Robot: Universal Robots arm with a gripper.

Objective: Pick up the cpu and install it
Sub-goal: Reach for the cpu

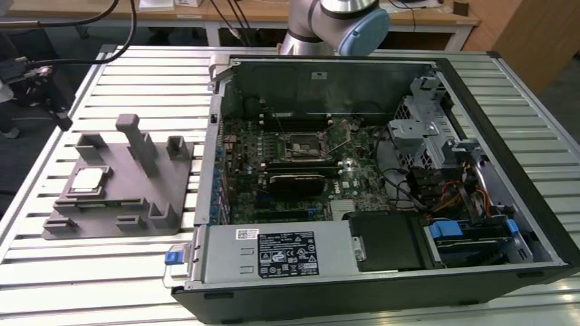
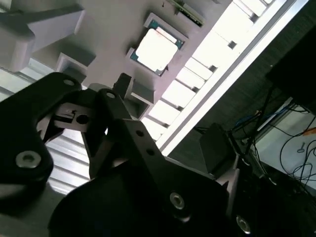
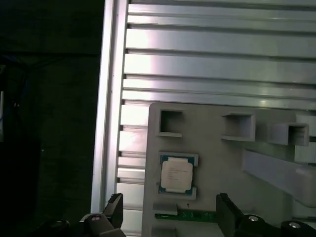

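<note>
The cpu point(image 1: 88, 179) is a small flat square chip with a silvery top, lying in a recess of the grey fixture point(image 1: 136, 193) at the exterior view's left. Both wrist views look down on the cpu point(image 3: 176, 176) point(image 2: 156, 49) from above. My gripper point(image 3: 170, 213) is open and holds nothing. Its two black fingertips point(image 3: 114, 210) stand wide apart, a little short of the chip and not touching it. The motherboard's bare socket point(image 1: 303, 144) shows inside the open computer case point(image 1: 507, 170).
Upright posts point(image 1: 134, 136) rise from the fixture beside the chip. A thin green board point(image 3: 190, 216) lies in a fixture slot near the fingertips. The slatted metal table point(image 1: 109, 285) ends just beyond the fixture, with dark floor and cables past its edge point(image 3: 106, 98).
</note>
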